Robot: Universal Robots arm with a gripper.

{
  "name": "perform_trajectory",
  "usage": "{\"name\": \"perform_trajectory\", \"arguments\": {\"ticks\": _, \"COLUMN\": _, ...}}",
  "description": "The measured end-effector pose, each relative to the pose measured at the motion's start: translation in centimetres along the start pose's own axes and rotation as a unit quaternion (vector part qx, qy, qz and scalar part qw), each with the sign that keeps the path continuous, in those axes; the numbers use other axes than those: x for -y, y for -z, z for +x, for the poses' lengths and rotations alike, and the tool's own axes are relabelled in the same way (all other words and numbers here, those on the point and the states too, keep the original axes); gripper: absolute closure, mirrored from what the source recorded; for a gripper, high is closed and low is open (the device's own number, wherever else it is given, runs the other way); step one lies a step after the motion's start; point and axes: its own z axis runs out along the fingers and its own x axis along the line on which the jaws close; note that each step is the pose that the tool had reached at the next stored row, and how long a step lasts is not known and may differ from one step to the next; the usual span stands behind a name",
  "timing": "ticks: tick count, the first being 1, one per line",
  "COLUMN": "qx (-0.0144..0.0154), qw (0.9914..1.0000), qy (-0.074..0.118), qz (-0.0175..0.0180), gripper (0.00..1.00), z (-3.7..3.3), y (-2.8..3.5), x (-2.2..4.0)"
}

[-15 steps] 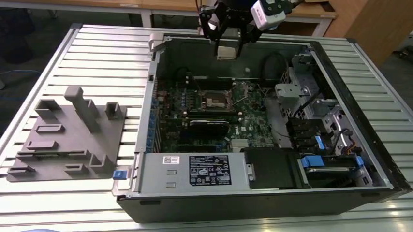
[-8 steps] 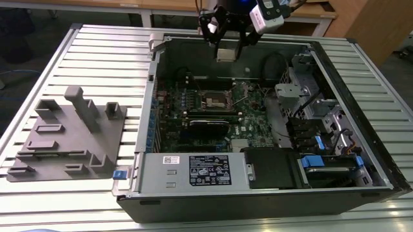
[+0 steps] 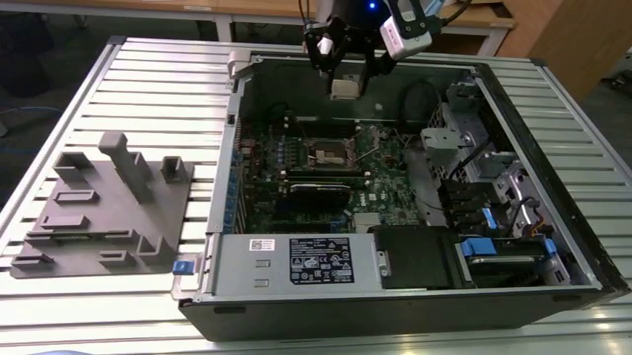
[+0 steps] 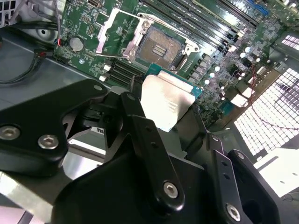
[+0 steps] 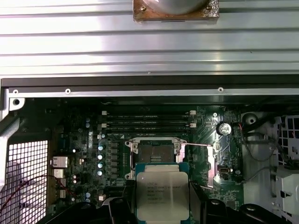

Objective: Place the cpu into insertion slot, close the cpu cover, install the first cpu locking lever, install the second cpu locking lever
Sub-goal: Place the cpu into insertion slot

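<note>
While our jaws clench cpu [image 5: 162,195], we note flat square chip, dull silver-grey top, thin green edge, held raised over open computer case [image 3: 395,318], apart from dark-centred insertion slot [image 5: 155,151].

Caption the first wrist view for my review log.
Claw gripping the cpu, clear of the empty insertion slot on the green board.

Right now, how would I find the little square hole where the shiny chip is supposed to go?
Look inside the open computer case on the slatted table, down at the green circuit board on its floor. Near the board's middle sits the insertion slot, a small square socket. Unlike the long black slots nearby, it is square, with a silvery rim and dark centre.
</note>
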Motion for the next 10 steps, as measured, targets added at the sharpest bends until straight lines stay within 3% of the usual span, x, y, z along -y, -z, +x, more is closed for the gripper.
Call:
{"name": "perform_trajectory", "arguments": {"ticks": 4, "qx": 0.0002, "qw": 1.00000, "qy": 0.000, "qz": -0.0003, "gripper": 0.46, "z": 0.04, "y": -0.17, "x": 0.02}}
{"name": "perform_trajectory", "arguments": {"ticks": 10, "qx": 0.0003, "qw": 1.00000, "qy": 0.000, "qz": -0.0001, "gripper": 0.46, "z": 0.14, "y": -1.05, "x": 0.11}}
